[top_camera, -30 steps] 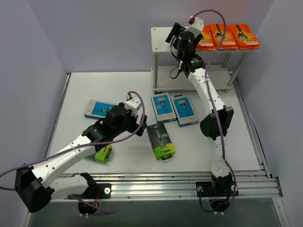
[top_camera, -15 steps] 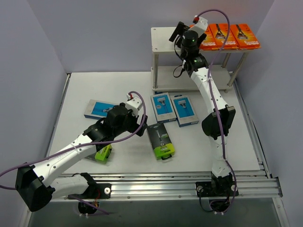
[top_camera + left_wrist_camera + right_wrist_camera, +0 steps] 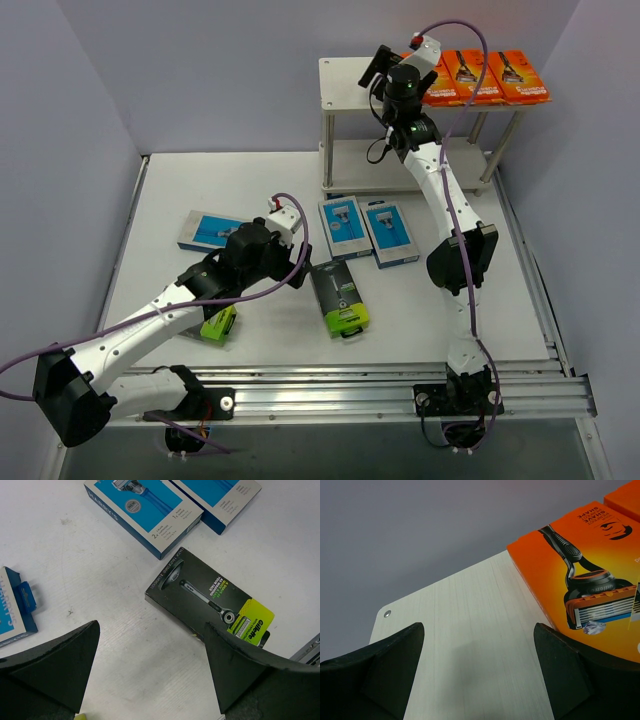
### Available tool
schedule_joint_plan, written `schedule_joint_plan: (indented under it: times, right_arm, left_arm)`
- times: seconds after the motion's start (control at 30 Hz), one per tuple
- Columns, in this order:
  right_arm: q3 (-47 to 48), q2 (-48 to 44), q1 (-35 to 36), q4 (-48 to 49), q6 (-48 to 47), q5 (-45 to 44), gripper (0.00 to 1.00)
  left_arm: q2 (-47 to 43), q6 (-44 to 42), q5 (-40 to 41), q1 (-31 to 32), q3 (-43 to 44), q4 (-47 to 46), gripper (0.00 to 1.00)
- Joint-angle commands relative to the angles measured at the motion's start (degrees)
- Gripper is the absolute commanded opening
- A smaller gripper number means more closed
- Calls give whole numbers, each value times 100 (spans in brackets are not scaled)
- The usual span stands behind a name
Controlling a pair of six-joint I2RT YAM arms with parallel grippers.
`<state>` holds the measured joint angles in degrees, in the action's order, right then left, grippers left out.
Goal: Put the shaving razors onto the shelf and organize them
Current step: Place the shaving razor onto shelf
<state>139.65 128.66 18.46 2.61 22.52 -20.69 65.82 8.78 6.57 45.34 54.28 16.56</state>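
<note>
Top external view: the shelf [image 3: 345,82] stands at the desk's [image 3: 180,190] far right corner. Three orange razor packs [image 3: 476,77] lie in a row on the right part of its upper board. The right gripper [image 3: 479,635] hangs over that board just beside the leftmost orange pack, its jaws wide with nothing between them.

Two light blue packs [image 3: 345,227] lie side by side near the middle of the desk, and a third blue pack [image 3: 208,229] lies toward the left edge. A black pack with a lime-green end [image 3: 340,297] lies nearer the front edge, close to the left gripper [image 3: 150,645], whose jaws stand wide and empty above the desk. A second black pack [image 3: 219,324] shows partly from under the left arm.
</note>
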Motion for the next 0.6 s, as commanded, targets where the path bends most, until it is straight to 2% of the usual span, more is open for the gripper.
schedule_joint_plan:
  times: [0.0, 0.57]
  right_arm:
    - [-193, -60, -97, -446, 191, -199, 87]
    - [-202, 98, -88, -314, 296, -489, 87]
  left_arm:
    - [18, 37, -86, 27, 285, -39, 94]
    - [54, 37, -77, 10, 302, -12, 94]
